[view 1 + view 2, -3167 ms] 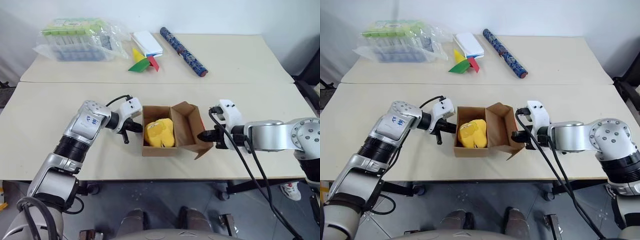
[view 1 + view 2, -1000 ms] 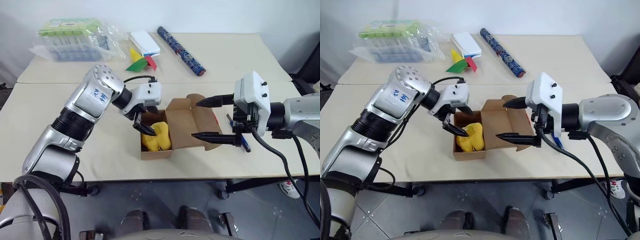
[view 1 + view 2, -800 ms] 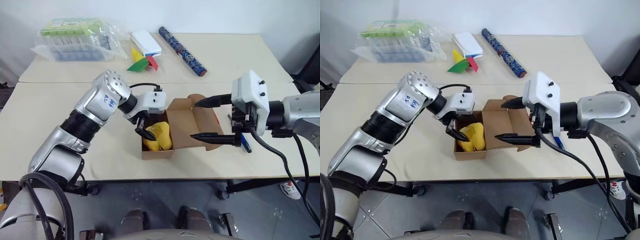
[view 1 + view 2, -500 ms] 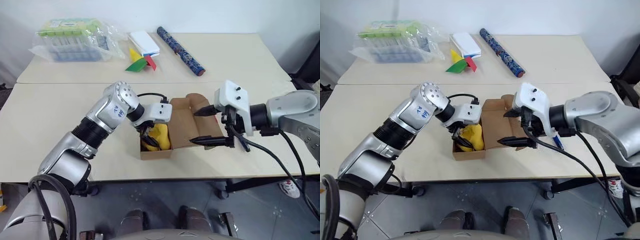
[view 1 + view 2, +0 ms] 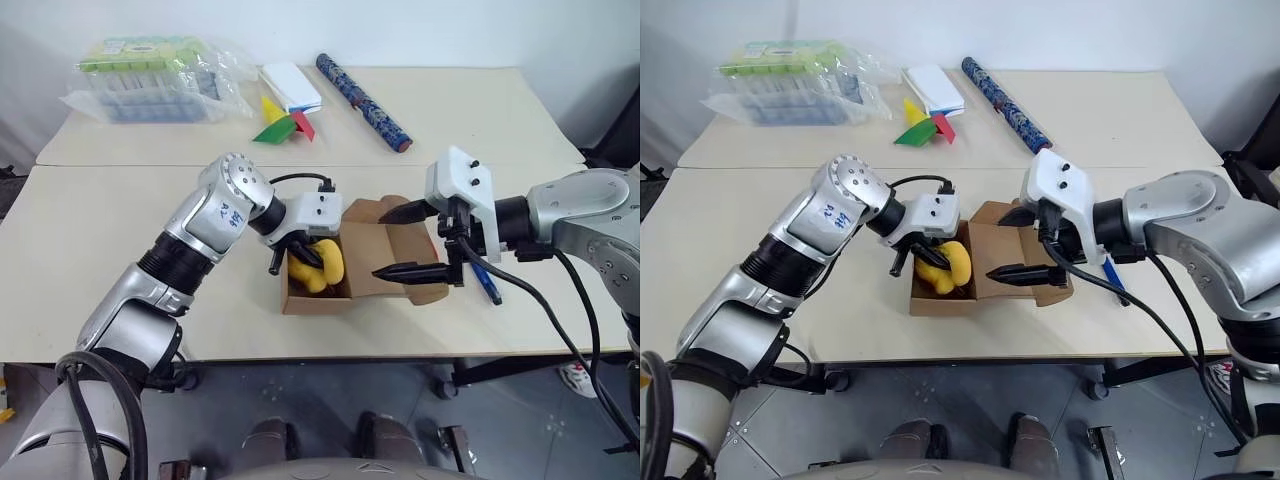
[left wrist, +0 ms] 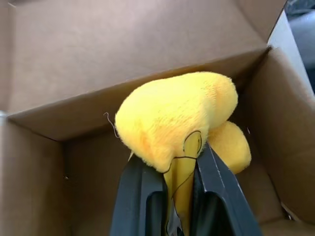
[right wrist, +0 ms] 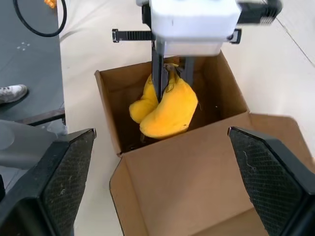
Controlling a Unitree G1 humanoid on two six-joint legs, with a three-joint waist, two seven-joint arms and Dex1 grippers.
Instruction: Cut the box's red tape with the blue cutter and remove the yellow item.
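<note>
The brown cardboard box (image 5: 300, 298) stands open near the table's front edge, its lid flap (image 5: 375, 255) folded out to the right. Inside it is the soft yellow item (image 5: 322, 266). My left gripper (image 5: 300, 258) reaches down into the box from the left and is shut on the yellow item (image 6: 172, 113), its black fingers (image 6: 140, 191) pinching the plush. My right gripper (image 5: 400, 242) hovers open over the lid flap, holding nothing. The blue cutter (image 5: 486, 282) lies on the table right of the box, partly behind the right gripper. The red tape is hidden.
At the back of the table lie a clear pack of green-capped tubes (image 5: 150, 75), a white pad (image 5: 292, 85), a paper pinwheel (image 5: 285, 126) and a long dark blue roll (image 5: 365, 100). A black cable hangs from the right wrist towards the front edge.
My left gripper came up over the box and shut on the yellow item. My right gripper, now open, drew in over the lid flap.
</note>
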